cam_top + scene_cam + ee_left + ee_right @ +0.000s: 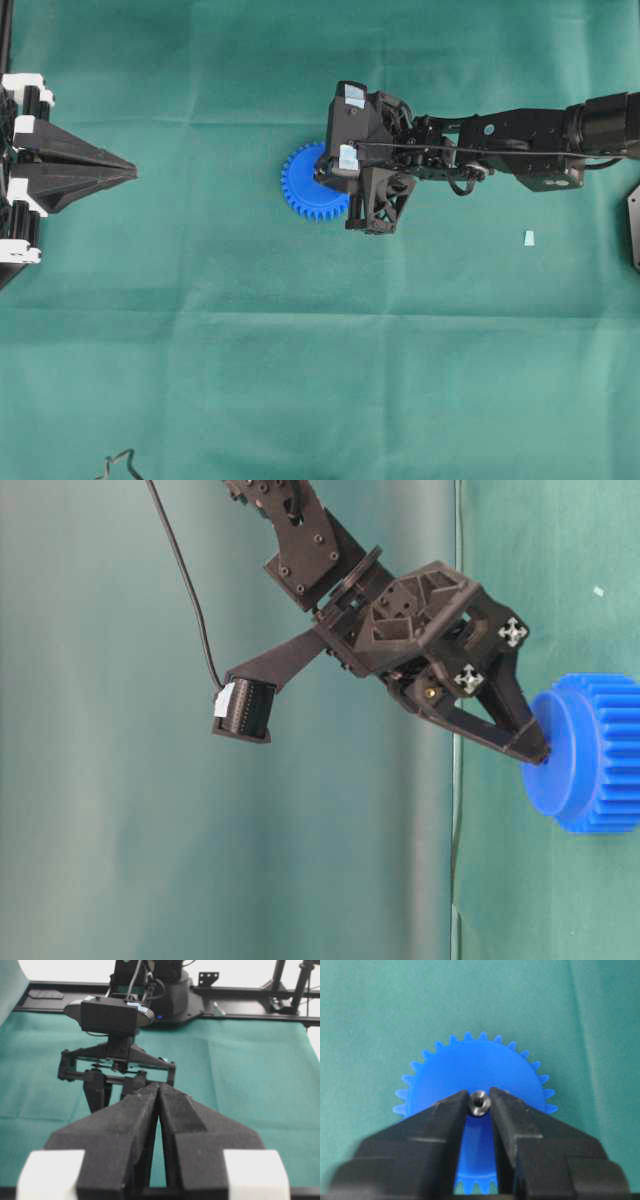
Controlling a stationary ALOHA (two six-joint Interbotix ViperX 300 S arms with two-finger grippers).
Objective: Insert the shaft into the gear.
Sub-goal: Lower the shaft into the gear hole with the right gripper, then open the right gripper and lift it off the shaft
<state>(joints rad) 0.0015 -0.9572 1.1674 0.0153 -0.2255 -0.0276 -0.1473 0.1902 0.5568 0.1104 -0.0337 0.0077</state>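
Seated upright in the centre of the blue gear (472,1072) on the green cloth (300,380), the small grey pin (479,1103), flanked by the fingertips of the right claw (480,1097), jaws narrowly parted and just beside it; contact impossible to tell. Well apart at the cloth's edge, the left claw (159,1091), jaws pressed together, holding nothing.

The bright blue plastic spur gear (312,183) lies flat on the green cloth-covered counter (300,380), near its middle in the overhead view. The short silvery-grey metal shaft (480,1103) stands at the gear's centre, between the right end effector (480,1105) fingertips. The left end effector (128,172) sits well apart, at the counter's left edge. A small pale scrap (529,238) lies right of the gear.
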